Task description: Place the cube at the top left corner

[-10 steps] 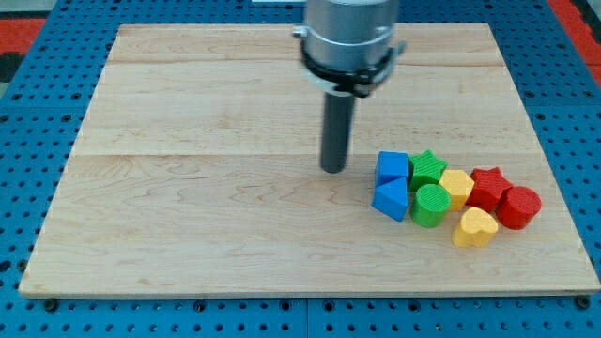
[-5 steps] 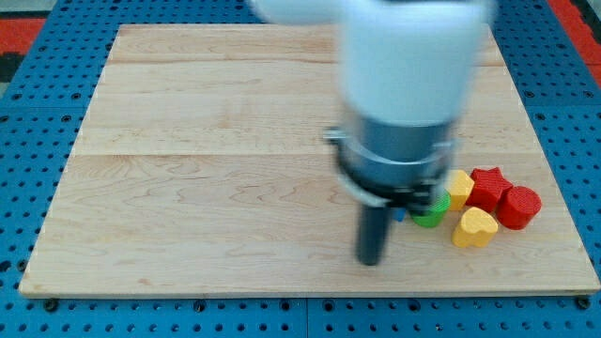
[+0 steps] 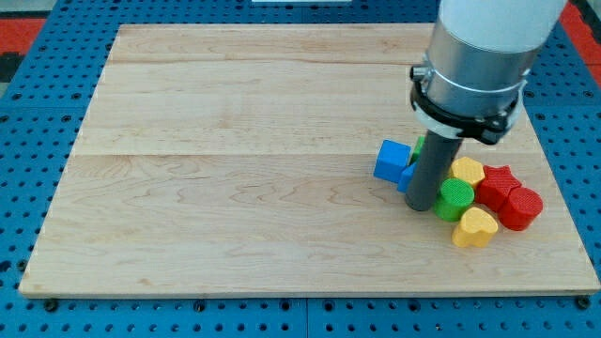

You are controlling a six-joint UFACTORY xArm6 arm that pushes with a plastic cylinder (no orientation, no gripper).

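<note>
The blue cube (image 3: 392,160) sits right of the board's middle, at the left edge of a cluster of blocks. My tip (image 3: 422,207) rests on the wooden board (image 3: 235,169) just right of and below the cube, amid the cluster. The rod hides most of a second blue block (image 3: 407,177) and a green star behind it. To the tip's right are a green cylinder (image 3: 454,199), a yellow hexagon-like block (image 3: 467,171), a yellow heart (image 3: 475,227), a red star (image 3: 498,183) and a red cylinder (image 3: 520,208).
The board lies on a blue pegboard (image 3: 28,141). The arm's grey collar and white body (image 3: 474,56) overhang the board's upper right part.
My tip swung from above-left of the cluster, down below it, then up into the cluster. The blue cube slid up and left. The green cylinder shifted right.
</note>
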